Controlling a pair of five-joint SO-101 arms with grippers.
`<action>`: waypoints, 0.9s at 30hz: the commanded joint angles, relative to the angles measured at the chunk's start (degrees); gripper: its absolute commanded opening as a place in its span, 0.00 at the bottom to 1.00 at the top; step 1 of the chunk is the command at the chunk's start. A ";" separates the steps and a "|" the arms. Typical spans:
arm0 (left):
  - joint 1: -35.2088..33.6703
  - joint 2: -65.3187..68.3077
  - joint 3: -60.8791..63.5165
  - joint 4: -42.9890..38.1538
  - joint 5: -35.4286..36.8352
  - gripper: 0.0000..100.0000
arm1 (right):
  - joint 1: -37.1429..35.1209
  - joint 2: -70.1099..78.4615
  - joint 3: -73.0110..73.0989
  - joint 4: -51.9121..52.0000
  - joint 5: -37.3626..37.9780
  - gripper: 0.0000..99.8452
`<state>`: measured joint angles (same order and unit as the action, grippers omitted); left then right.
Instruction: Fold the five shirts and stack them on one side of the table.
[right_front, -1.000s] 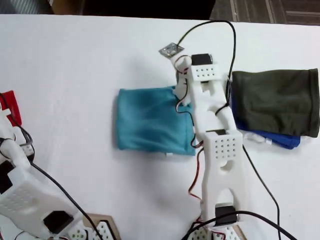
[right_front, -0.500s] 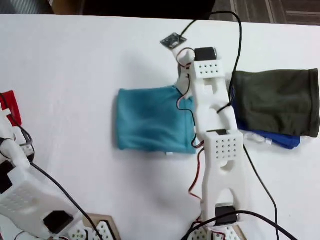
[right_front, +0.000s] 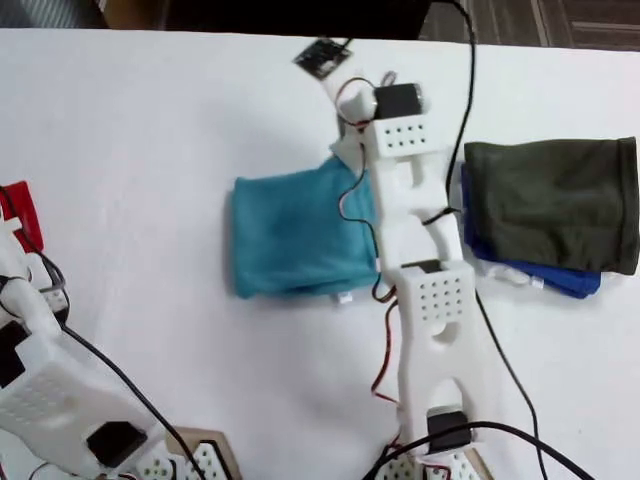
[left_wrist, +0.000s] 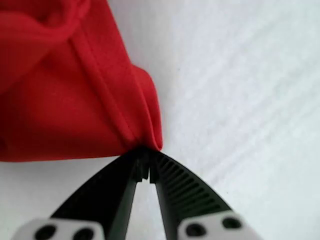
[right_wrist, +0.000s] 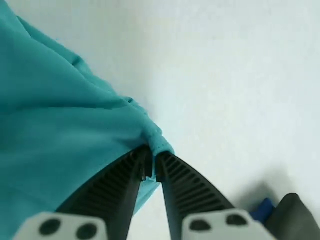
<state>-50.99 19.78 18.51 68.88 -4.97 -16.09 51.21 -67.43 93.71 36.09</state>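
White table (right_front: 150, 150), high view. Teal shirt (right_front: 295, 240) lies mid-table as a folded rectangle; the corner nearest the stack is pulled up and away from the arm bases, so the fold skews there. Olive shirt (right_front: 550, 200) sits folded at the table's right side, directly on top of a blue shirt (right_front: 540, 275) whose edge pokes out beneath it. This is judged to be the growing stack, and the teal piece likely goes there next. Red shirt (left_wrist: 65, 85) is bunched at the left edge, not folded. Right arm (right_front: 425, 260) stretches from its base out across the teal shirt's right edge, wrist past the lifted corner. Left arm (right_front: 50, 400) stays low and tucked by the left edge. Right gripper (right_wrist: 152, 167): jaws nearly together, pinching the hem at the teal corner, a hold suited to dragging or lifting. Left gripper (left_wrist: 146, 167): jaws closed tight on a corner of the red cloth, likely anchoring it.
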 joint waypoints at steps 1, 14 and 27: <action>-0.62 0.88 0.57 -1.49 0.26 0.03 | -1.19 -5.93 -1.58 -0.13 1.14 0.02; -0.62 0.88 0.57 -1.49 0.26 0.03 | 5.76 1.71 0.62 1.45 1.14 0.02; -0.53 0.88 0.57 -1.49 0.26 0.03 | 5.67 -4.44 -3.96 3.91 0.35 0.25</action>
<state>-50.99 19.78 18.51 68.88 -4.97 -10.81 53.67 -68.57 96.62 36.88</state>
